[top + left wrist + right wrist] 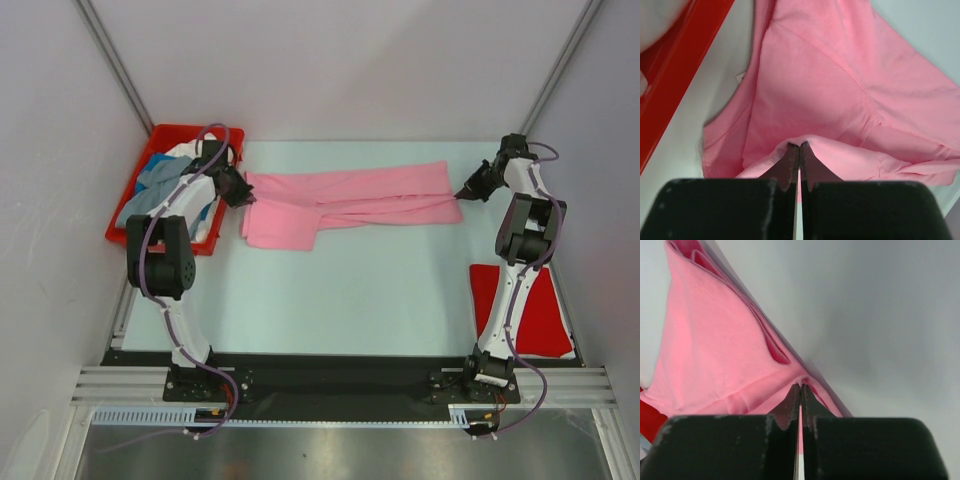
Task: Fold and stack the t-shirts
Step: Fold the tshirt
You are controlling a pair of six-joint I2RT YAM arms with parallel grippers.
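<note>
A light pink t-shirt lies stretched left to right across the far part of the table, folded lengthwise. My left gripper is shut on its left end; in the left wrist view the cloth is pinched between the closed tips. My right gripper is shut on its right end, and the right wrist view shows the pink cloth pinched the same way. A folded red t-shirt lies at the right edge, partly behind the right arm. Grey-blue, blue and white shirts are piled in the bin.
A red plastic bin stands at the far left beside the left gripper; its rim shows in the left wrist view. Metal frame posts and white walls close in the back and sides. The arm bases stand at the near edge.
</note>
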